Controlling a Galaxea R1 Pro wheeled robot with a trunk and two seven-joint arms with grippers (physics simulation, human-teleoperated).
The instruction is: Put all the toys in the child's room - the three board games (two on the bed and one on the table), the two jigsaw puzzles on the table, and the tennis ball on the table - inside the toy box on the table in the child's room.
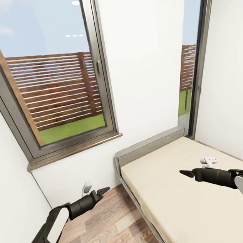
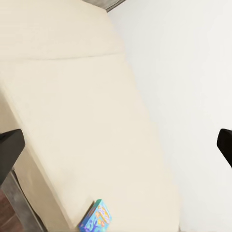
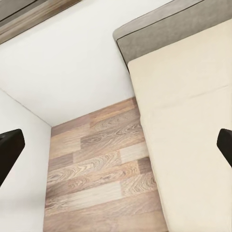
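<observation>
A blue board game box (image 2: 96, 216) with a colourful printed lid lies at the edge of the cream mattress (image 2: 72, 111) in the left wrist view. My left gripper (image 1: 104, 190) hangs open over the wooden floor beside the bed, nothing between its dark fingers (image 2: 9, 150). My right gripper (image 1: 185, 172) is held open above the mattress (image 1: 188, 205), its fingers (image 3: 8, 150) spread wide and empty.
The bed has a grey headboard (image 1: 148, 146) against the white wall. A large window (image 1: 52, 77) stands ahead on the left and a narrow one (image 1: 192, 72) on the right. A small white part of my right wrist shows above the mattress. Wood floor (image 1: 106, 229) runs left of the bed.
</observation>
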